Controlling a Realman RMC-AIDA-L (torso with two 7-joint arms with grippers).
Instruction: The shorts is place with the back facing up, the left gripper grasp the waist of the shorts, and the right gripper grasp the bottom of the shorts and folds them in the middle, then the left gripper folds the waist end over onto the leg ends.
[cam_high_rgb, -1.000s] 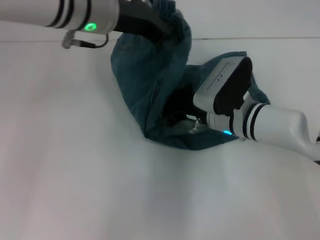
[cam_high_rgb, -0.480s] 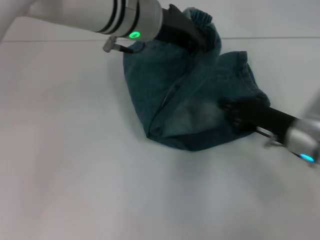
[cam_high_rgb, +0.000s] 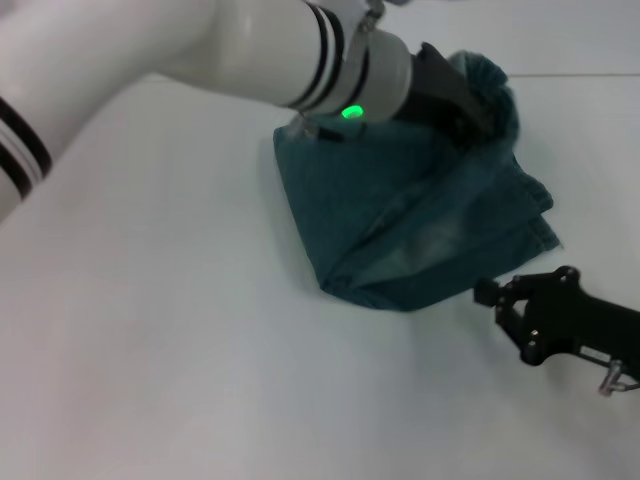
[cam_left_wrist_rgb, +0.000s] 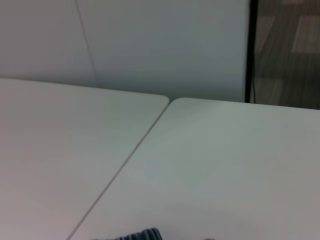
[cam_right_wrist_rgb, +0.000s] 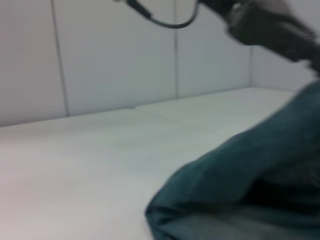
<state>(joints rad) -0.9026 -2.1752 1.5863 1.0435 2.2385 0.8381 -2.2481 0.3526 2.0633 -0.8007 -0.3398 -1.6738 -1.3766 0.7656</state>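
left gripper (cam_high_rgb: 468, 108): clamped on shorts (cam_high_rgb: 410, 225) waist, raised over far edge | right gripper (cam_high_rgb: 497, 305): fingers apart, holding nothing, just beside leg hem | shorts: folded on table (cam_high_rgb: 150, 330)

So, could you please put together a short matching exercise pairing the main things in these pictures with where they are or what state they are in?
Column one:
1. shorts
2. left pincer
3. right pincer
4. table

Column two:
A. white, bare in front of the robot
B. open, off the cloth, just beside the near edge of the denim
C. folded blue denim, lying bunched on the table
D. clamped on the far end of the denim, lifting it

Pairs: 1-C, 2-D, 3-B, 4-A
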